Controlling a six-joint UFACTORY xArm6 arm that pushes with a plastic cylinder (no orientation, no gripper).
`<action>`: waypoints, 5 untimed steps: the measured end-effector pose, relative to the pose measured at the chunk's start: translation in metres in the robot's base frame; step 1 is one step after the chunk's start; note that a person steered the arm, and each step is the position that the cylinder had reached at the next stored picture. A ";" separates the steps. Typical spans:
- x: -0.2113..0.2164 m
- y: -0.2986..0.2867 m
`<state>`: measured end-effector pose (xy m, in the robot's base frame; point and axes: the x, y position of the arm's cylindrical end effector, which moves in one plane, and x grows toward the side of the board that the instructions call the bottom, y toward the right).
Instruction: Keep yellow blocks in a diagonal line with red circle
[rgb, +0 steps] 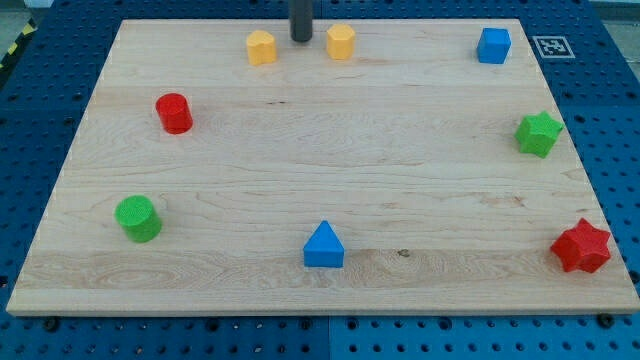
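Observation:
The red circle (174, 113), a short cylinder, stands at the view's upper left on the wooden board (320, 150). Two yellow blocks lie near the view's top edge: a heart-shaped one (261, 47) on the left and a hexagon-like one (341, 42) on the right. My tip (301, 38) is the lower end of the dark rod. It sits between the two yellow blocks, touching neither, slightly nearer the right one.
A green cylinder (138, 218) is at the lower left. A blue triangle (323, 246) is at bottom centre. A blue cube (493, 45) is at top right, a green star (538, 133) at right, a red star (581, 247) at lower right.

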<state>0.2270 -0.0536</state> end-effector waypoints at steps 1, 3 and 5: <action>-0.006 -0.064; 0.004 -0.076; 0.029 0.033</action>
